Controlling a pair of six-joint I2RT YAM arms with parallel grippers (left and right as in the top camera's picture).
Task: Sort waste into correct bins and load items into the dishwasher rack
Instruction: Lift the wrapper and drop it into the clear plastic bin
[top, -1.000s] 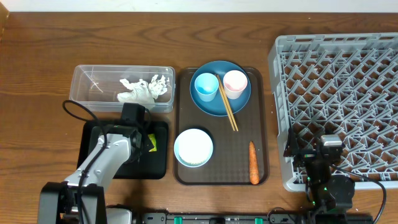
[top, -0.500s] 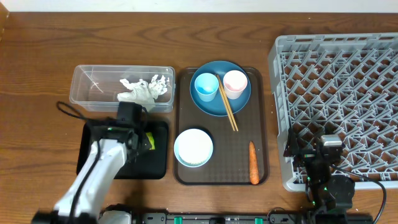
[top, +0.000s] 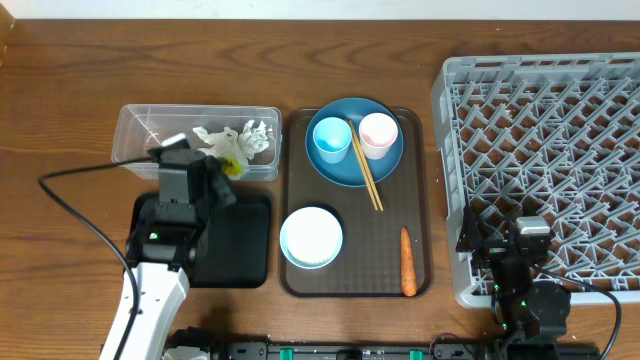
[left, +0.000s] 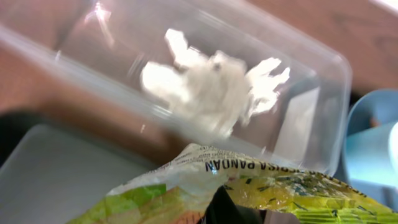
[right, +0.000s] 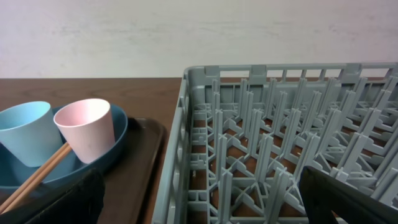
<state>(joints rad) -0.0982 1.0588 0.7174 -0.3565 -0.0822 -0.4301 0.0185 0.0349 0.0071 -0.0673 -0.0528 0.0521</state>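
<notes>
Gripping the foil wrapper (left: 261, 183) at its middle between the tight-shut fingers of the left gripper (left: 225, 208), hanging it at the near wall of the clear tub (top: 140, 135). Having lifted it off the black tray (top: 245, 240) within the last second, leaving that tray bare. Probably carrying it to join the crumpled napkins (top: 235, 140) in the tub, so nearing a drop. Showing a yellow-green printed face and a pale crinkled edge, sagging to both sides of the pinch. Still waiting on the brown serving tray (top: 355, 250): blue plate (top: 335, 172), light-blue cup (top: 332, 140), pink cup (top: 378, 133), chopsticks (top: 365, 170), bowl (top: 311, 237), carrot (top: 407, 262). Keeping the right gripper (right: 199, 186) spread wide and empty at the dishwasher rack (top: 560, 130).
</notes>
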